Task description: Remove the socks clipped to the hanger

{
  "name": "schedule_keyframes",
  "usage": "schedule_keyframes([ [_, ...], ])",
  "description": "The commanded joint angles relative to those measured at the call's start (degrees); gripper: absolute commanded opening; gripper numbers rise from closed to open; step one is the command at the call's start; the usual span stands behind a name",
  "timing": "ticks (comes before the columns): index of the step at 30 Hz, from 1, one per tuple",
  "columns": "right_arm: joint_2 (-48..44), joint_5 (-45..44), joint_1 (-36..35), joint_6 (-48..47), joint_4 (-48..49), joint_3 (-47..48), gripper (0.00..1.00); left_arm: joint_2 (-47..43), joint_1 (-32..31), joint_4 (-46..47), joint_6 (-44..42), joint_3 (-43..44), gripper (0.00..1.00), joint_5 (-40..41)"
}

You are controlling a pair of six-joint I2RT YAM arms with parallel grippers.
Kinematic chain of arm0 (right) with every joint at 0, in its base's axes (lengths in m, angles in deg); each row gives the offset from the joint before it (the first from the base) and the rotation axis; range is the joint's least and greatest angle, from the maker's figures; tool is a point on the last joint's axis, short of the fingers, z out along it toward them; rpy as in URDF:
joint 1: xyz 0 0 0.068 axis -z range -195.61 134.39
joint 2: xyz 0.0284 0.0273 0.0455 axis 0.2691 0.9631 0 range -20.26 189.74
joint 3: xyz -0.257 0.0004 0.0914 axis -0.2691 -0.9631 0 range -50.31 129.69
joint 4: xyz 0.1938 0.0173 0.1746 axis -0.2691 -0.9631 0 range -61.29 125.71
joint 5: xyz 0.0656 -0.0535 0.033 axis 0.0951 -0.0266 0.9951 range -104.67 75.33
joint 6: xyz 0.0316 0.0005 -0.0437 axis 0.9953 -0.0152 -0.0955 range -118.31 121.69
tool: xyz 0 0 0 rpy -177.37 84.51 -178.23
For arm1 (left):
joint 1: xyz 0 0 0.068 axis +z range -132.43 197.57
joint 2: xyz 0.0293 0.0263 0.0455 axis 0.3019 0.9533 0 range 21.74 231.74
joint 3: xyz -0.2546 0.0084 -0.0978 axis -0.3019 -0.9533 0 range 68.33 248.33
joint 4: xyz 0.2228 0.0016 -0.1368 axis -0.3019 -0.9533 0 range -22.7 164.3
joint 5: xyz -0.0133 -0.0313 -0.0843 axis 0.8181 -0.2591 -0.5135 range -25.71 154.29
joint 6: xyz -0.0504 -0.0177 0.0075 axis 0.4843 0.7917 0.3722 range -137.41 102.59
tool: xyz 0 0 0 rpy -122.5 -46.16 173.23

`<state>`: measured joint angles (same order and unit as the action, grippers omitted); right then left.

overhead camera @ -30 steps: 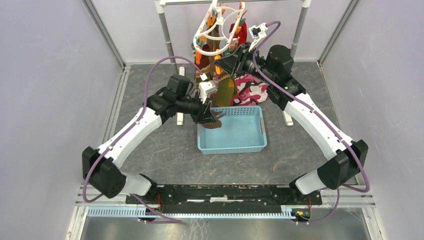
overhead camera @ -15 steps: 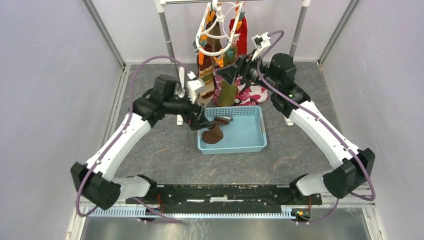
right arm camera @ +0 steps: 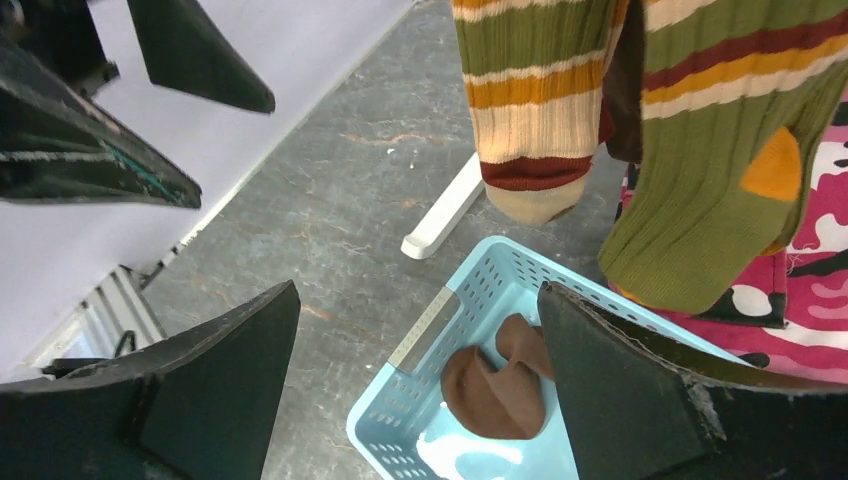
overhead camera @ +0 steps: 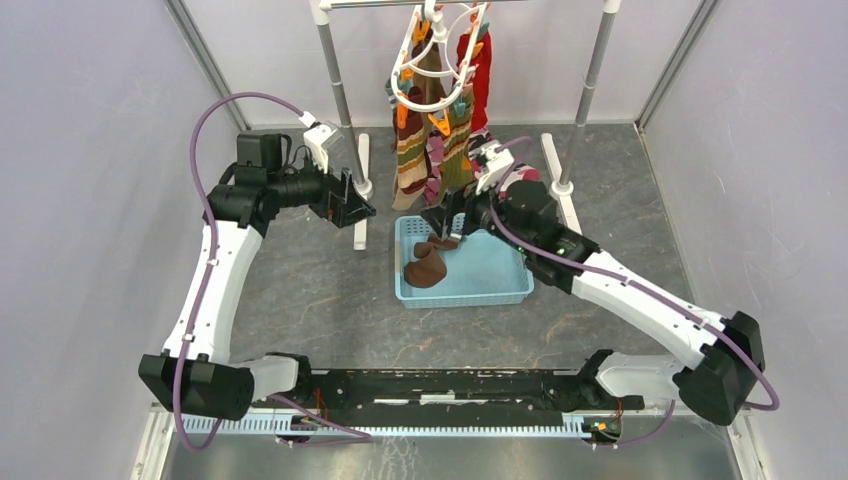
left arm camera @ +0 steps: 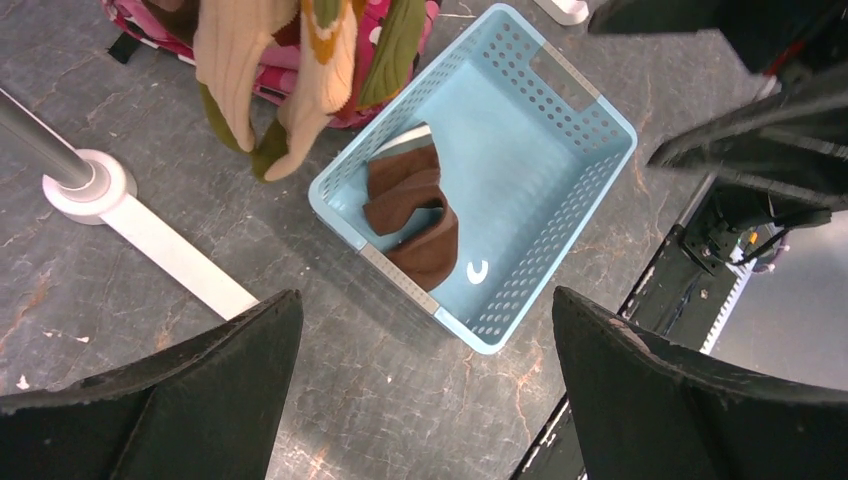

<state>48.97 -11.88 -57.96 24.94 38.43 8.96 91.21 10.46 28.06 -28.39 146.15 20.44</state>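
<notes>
The white hanger [overhead camera: 432,62] hangs from the rail with orange and teal clips. Clipped to it are a striped sock [overhead camera: 410,160] [right arm camera: 528,90], an olive sock [overhead camera: 458,150] [right arm camera: 700,200] and a red sock [overhead camera: 481,70]. A brown sock [overhead camera: 427,268] [left arm camera: 412,215] [right arm camera: 490,388] lies crumpled in the light blue basket [overhead camera: 468,297] [left arm camera: 585,95] [right arm camera: 395,415]. My left gripper [overhead camera: 362,203] [left arm camera: 425,295] is open and empty, up and to the left of the basket. My right gripper [overhead camera: 437,222] [right arm camera: 418,288] is open and empty, high over the basket's far left part, in front of the hanging socks' lower ends.
A metal rail stand [overhead camera: 335,75] with white feet [overhead camera: 360,195] [left arm camera: 150,240] carries the hanger. A pink camouflage cloth [right arm camera: 800,295] [left arm camera: 375,40] lies behind the basket. Grey walls close in both sides.
My left gripper opened, dropped the brown sock into the basket and drew back up and left. My right gripper left the hanger, came down over the basket and opened.
</notes>
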Motion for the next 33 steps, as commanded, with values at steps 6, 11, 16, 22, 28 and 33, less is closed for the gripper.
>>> schedule_keyframes([
  [6, 15.67, -12.85, -5.25, -5.77, 8.32, 8.58, 0.93, 2.07, 1.04, -0.06, 5.23, 5.09, 1.0, 0.94],
  [11, 25.47, -18.82, -5.82, -6.01, 11.08, 16.23, 0.88, 1.07, 1.46, 0.24, 5.83, 4.43, 1.0, 1.94],
  [16, 30.98, -25.36, -6.01, -6.39, 11.22, 20.62, 0.7, -0.77, 2.01, 0.06, 5.68, 4.7, 1.0, 2.35],
  [22, 27.43, -27.07, -5.87, -8.11, 13.39, 15.32, 0.28, -1.34, 2.02, -0.43, 4.41, 4.0, 1.0, 3.29],
  [28, 24.41, -27.32, -5.96, -9.0, 11.19, 13.84, 0.0, -0.48, 2.02, -0.43, 5.11, 3.93, 0.97, 1.4],
  [33, 20.7, -26.11, -5.93, -7.75, 12.94, 9.11, 0.58, -0.52, 2.02, -0.06, 5.56, 4.36, 0.97, 0.67],
])
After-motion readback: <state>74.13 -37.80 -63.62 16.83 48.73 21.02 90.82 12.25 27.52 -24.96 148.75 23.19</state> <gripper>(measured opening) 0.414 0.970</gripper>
